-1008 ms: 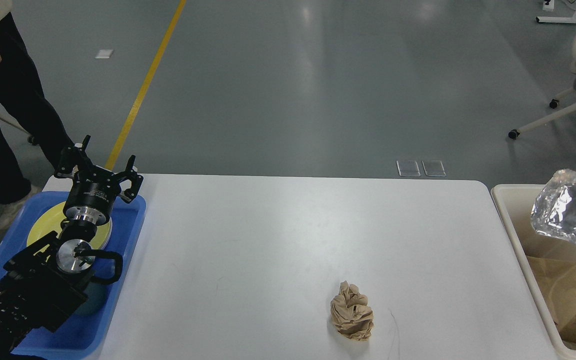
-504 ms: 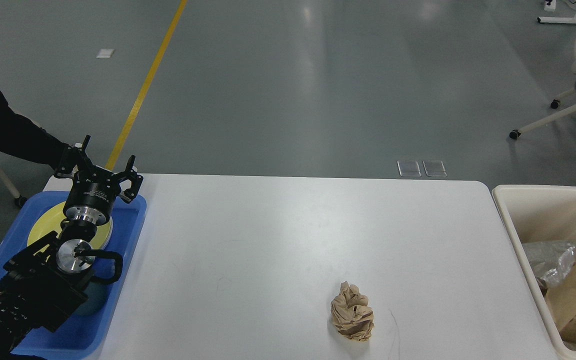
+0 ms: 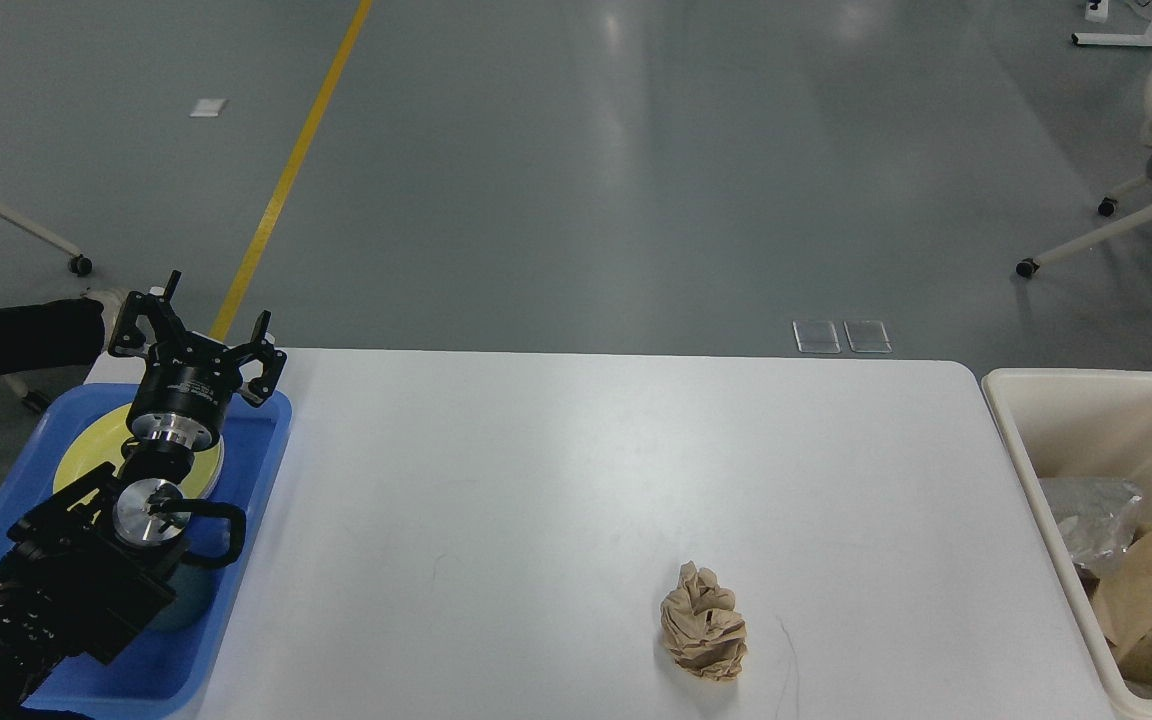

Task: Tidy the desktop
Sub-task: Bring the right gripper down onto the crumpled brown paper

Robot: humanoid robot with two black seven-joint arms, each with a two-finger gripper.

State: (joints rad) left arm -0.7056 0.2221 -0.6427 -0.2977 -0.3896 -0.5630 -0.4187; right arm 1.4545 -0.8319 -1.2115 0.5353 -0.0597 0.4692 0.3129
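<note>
The left gripper (image 3: 198, 335) hangs spread and empty over the blue tray (image 3: 236, 590); no right arm is in sight. One crumpled brown paper ball (image 3: 704, 621) sits on the desktop (image 3: 556, 480), well away; a long reach could knock it off

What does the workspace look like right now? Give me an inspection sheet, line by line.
Surface: white desktop, faint scuffs.
Job's things: crumpled brown paper lies on the desktop, near its front edge, right of centre.
Clutter: blue tray at left holds a yellow plate; cream bin at right holds foil and brown paper scraps.
Grippers: left gripper open, empty, above the tray; right not in view.
Cables: black loop on the left arm.
Surroundings: grey floor with yellow line; chairs at both sides.
</note>
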